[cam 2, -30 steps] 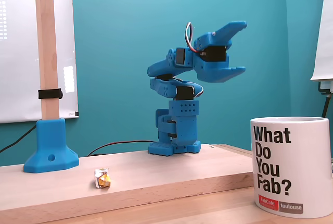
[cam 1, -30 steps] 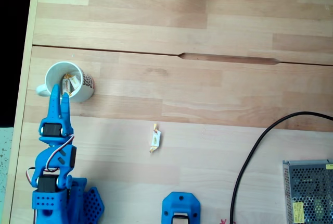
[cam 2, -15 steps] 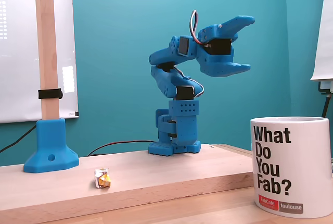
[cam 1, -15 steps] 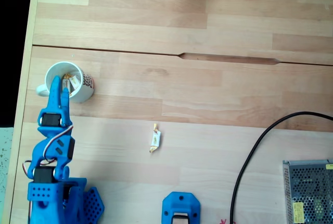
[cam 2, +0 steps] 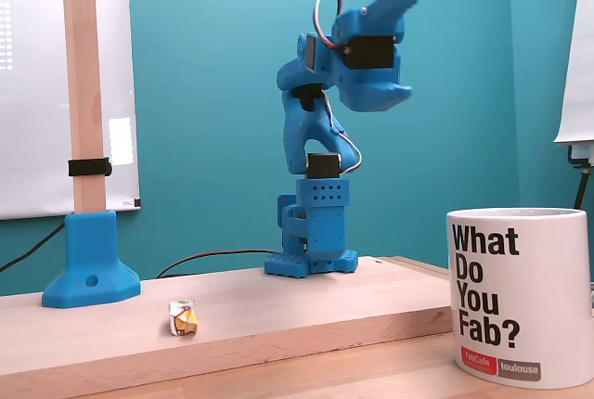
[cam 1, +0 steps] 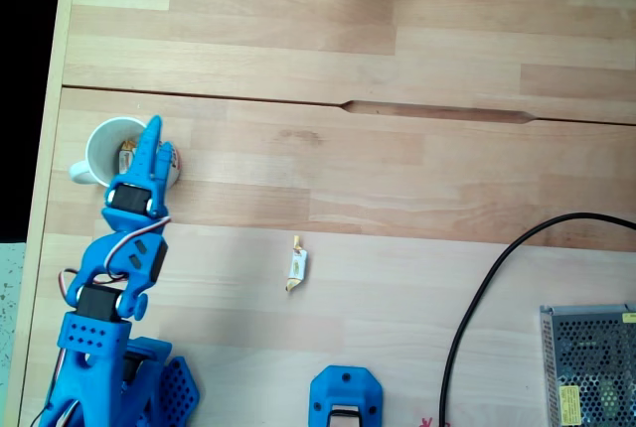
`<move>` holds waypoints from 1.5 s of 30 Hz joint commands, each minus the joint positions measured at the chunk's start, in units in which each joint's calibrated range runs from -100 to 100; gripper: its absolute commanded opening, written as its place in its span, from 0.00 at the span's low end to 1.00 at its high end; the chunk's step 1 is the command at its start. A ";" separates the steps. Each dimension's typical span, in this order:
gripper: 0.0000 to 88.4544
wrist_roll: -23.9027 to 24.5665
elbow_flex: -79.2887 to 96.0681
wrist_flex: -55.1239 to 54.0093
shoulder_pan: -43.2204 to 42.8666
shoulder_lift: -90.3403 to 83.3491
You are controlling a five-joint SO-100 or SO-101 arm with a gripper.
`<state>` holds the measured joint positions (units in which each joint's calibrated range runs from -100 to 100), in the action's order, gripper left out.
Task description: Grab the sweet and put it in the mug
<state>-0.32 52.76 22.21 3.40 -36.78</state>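
Hovering my jaws (cam 2: 401,45), parted and empty, over the mug (cam 1: 104,144); one sweet (cam 1: 296,265) right of it remains ungrabbed.

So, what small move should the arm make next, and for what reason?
Probably swing toward the sweet lying alone on the table and lower over it. The gripper is open, holds nothing and is raised high, its tips over the mug, where wrapped sweets already lie.
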 commanded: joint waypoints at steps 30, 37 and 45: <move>0.33 4.54 -7.98 7.95 22.46 4.86; 0.33 6.11 -12.17 21.58 22.82 5.03; 0.33 6.35 -12.26 32.14 23.18 5.12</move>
<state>5.79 43.79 51.91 25.70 -31.34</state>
